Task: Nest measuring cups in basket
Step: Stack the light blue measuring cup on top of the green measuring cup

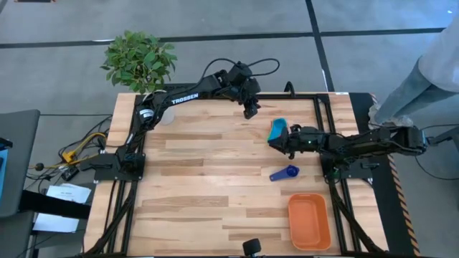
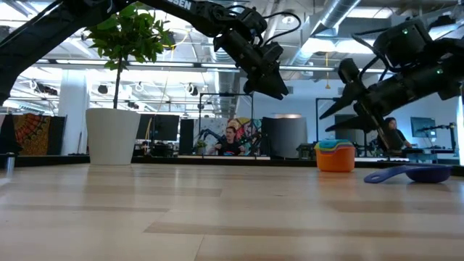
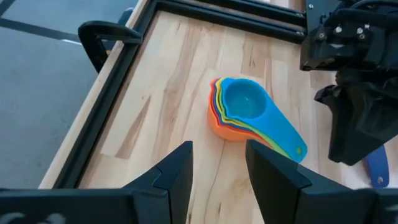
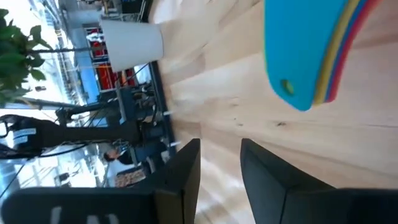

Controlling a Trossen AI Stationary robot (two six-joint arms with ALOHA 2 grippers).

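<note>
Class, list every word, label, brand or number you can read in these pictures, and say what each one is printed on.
"TROSSEN": white letters on the left arm, high view.
"...SEN": partial white letters, the start cut off, on the same arm at the top of the low view.
Papers left of the table: print too small to read.
Nothing readable on the measuring cups or basket.

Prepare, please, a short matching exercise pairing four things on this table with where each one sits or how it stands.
Things:
1. nested stack of cups
2. dark blue cup
3. basket
4. left gripper

Places or states:
A. lying alone on the wood, between the stack and the basket
B. empty, at the table's near right
C. open, hovering above the table near the stack
D. beside the right gripper, light blue cup on top

Pairs: 1-D, 2-A, 3-B, 4-C
</note>
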